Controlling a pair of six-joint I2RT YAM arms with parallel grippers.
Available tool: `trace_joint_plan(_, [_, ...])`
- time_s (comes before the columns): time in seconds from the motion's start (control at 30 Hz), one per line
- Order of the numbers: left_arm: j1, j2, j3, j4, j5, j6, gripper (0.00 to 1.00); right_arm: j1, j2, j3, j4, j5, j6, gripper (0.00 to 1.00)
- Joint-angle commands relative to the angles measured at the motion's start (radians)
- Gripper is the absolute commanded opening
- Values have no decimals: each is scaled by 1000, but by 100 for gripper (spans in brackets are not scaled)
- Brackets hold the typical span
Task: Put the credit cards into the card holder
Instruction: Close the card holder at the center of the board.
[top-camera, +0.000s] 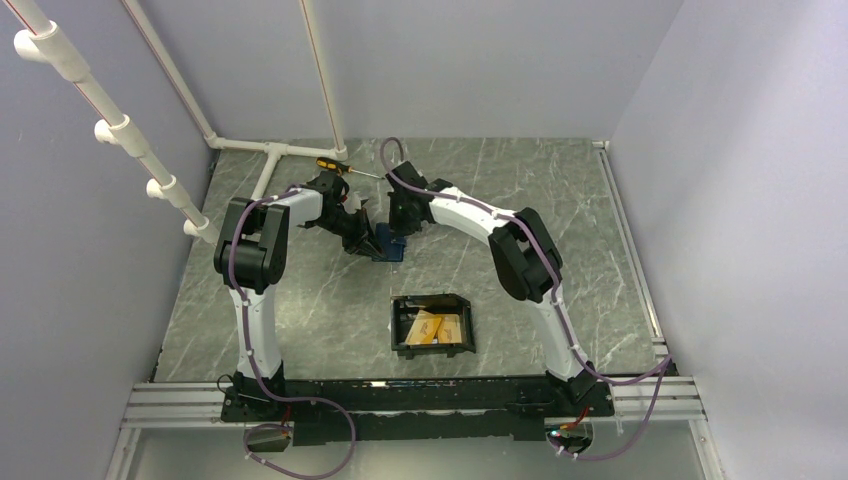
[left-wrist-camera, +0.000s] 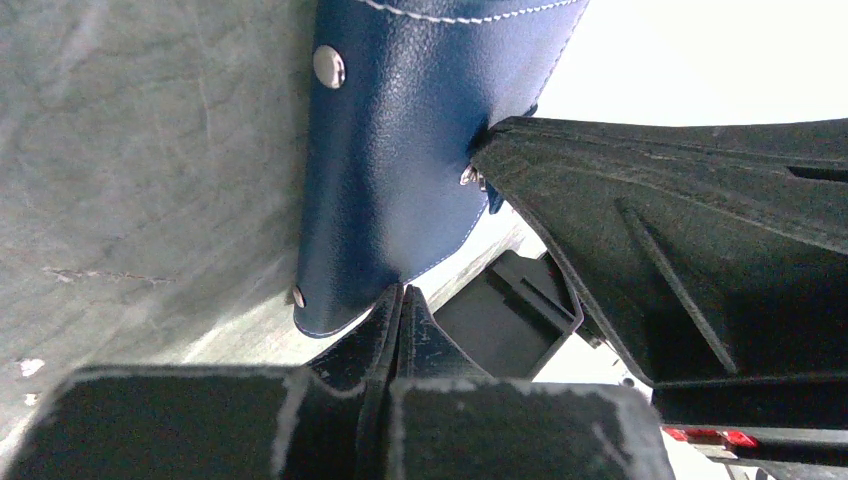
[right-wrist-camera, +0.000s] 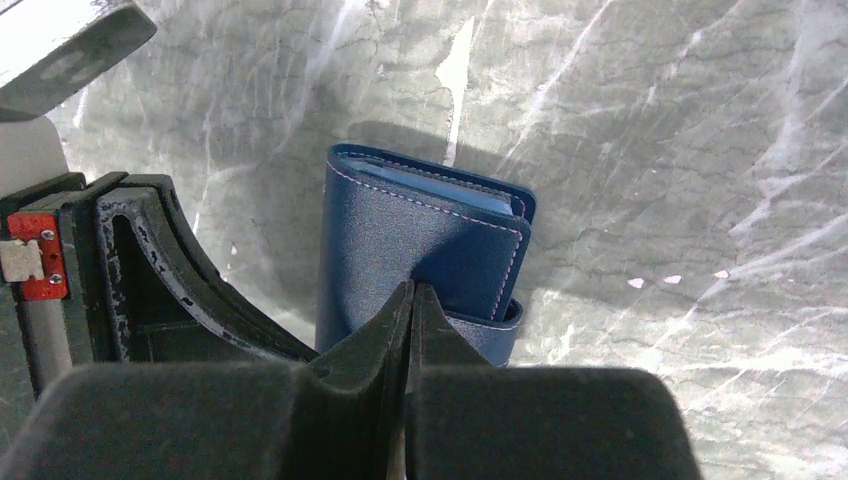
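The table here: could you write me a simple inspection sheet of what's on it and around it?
Surface: grey marbled table.
Job's things: orange credit cards lie inside the open black box, near the arms' bases; dark blue card holder, held between the two grippers.
Clutter: screwdriver at the far edge.
Grippers: left gripper and right gripper are both shut, each pinching an edge of the card holder.
Cables: purple cables run along both arms and loop at the bases.
Surroundings: lilac walls; white pipe frame at far left.
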Motion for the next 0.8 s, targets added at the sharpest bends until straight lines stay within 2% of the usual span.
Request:
trace_joint_plan(0.0, [-3, 2, -9, -26, -53, 33, 0, 41, 38, -40, -108, 68, 107, 0])
trace_joint_plan(0.27, [4, 5, -10, -27, -18, 18, 0, 88, -48, -190, 4, 221, 223, 0])
trace_joint_plan(0.77, [12, 18, -17, 34, 85, -101, 0, 134, -115, -431, 276, 368, 411, 0])
